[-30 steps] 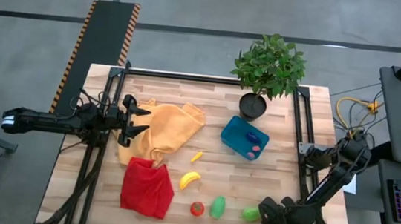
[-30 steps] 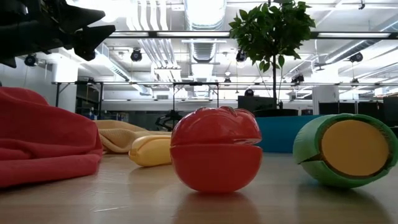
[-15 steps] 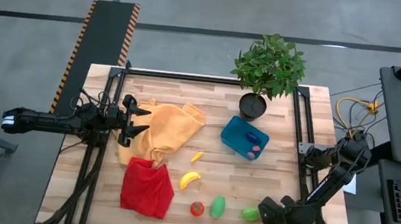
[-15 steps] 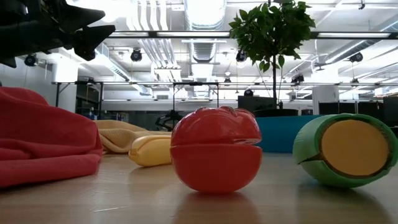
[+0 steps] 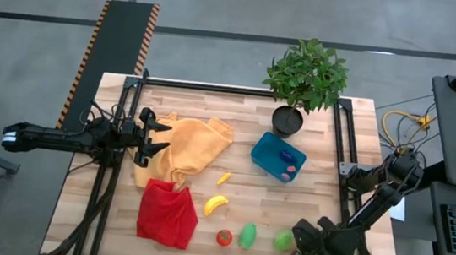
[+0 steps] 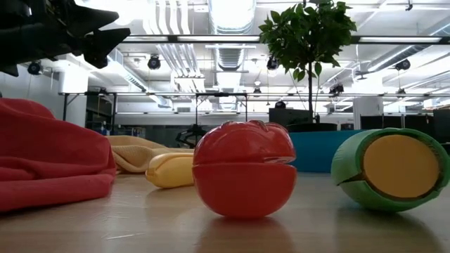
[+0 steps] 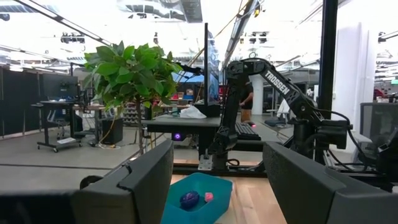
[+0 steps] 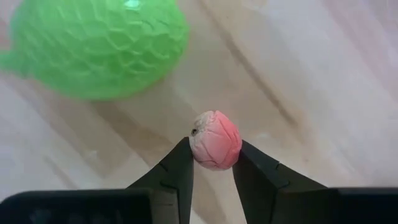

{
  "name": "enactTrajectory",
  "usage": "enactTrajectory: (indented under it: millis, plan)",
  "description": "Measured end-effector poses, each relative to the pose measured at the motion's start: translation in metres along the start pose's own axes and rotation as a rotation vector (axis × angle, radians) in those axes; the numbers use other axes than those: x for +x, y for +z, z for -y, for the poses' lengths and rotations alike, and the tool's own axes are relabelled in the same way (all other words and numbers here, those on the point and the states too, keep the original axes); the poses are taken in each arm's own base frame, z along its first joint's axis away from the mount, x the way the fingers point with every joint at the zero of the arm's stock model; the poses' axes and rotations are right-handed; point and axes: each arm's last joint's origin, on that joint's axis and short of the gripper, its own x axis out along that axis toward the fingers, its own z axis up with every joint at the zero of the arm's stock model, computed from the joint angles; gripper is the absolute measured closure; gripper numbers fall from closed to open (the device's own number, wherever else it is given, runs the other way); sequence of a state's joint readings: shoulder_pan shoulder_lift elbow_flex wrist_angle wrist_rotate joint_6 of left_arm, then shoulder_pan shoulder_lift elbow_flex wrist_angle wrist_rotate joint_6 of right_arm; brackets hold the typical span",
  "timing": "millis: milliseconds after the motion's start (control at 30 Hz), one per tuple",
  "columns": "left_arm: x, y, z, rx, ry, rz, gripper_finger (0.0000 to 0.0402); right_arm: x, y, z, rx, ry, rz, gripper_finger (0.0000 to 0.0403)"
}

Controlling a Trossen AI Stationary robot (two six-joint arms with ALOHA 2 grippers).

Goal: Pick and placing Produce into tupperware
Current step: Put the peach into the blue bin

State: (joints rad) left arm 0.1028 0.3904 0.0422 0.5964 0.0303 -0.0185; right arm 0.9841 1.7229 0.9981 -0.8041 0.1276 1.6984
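**Pink piece pinched, container far off**

Overhead: right gripper point(image 5: 305, 246) sits near-right beside a green piece point(image 5: 284, 241); left gripper point(image 5: 154, 139) waits spread over the orange cloth point(image 5: 192, 145).

Right wrist: fingers clasp the pink piece point(image 8: 215, 140); lift straight, then carry gently to the teal container point(image 5: 279, 156).

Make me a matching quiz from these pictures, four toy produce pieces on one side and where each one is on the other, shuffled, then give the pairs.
Things:
1. small pink piece
2. purple eggplant
3. yellow banana
4. red tomato

Places:
A. inside the teal tupperware
B. between the right gripper's fingers
C. on the table between the red cloth and a green piece
D. on the table just below the small yellow piece in the high view

Pairs: 1-B, 2-A, 3-D, 4-C
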Motion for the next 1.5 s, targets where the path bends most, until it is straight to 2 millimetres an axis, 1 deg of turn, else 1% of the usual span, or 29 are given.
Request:
enactTrajectory:
  millis: [233, 367, 567, 800, 900, 1033, 1233, 1367, 1500]
  plan:
    - [0.0, 0.0, 0.0, 0.0, 0.0, -0.001, 0.0167, -0.006, 0.002, 0.006, 0.0, -0.03, 0.012, 0.031]
    - [0.0, 0.0, 0.0, 0.0, 0.0, -0.001, 0.0167, -0.011, 0.012, 0.011, 0.042, -0.05, 0.116, 0.031]
    - [0.0, 0.0, 0.0, 0.0, 0.0, -0.001, 0.0167, -0.018, 0.041, 0.015, 0.056, -0.062, 0.377, 0.031]
    - [0.0, 0.0, 0.0, 0.0, 0.0, 0.0, 0.0167, -0.028, 0.084, 0.03, 0.062, -0.18, 0.504, 0.031]
    - [0.0, 0.0, 0.0, 0.0, -0.001, -0.001, 0.0167, -0.035, 0.104, 0.039, 0.061, -0.22, 0.548, 0.031]
    - [0.0, 0.0, 0.0, 0.0, 0.0, -0.004, 0.0167, -0.046, 0.131, 0.055, 0.061, -0.273, 0.556, 0.031]
    - [0.0, -0.001, 0.0, 0.0, 0.0, -0.005, 0.0167, -0.061, 0.167, 0.087, 0.055, -0.328, 0.539, 0.031]
    - [0.0, -0.001, 0.0, 0.0, -0.001, -0.012, 0.0167, -0.068, 0.18, 0.109, 0.041, -0.333, 0.541, 0.031]
    - [0.0, -0.002, 0.0, -0.001, 0.0, -0.015, 0.0167, -0.071, 0.185, 0.128, 0.018, -0.263, 0.543, 0.031]
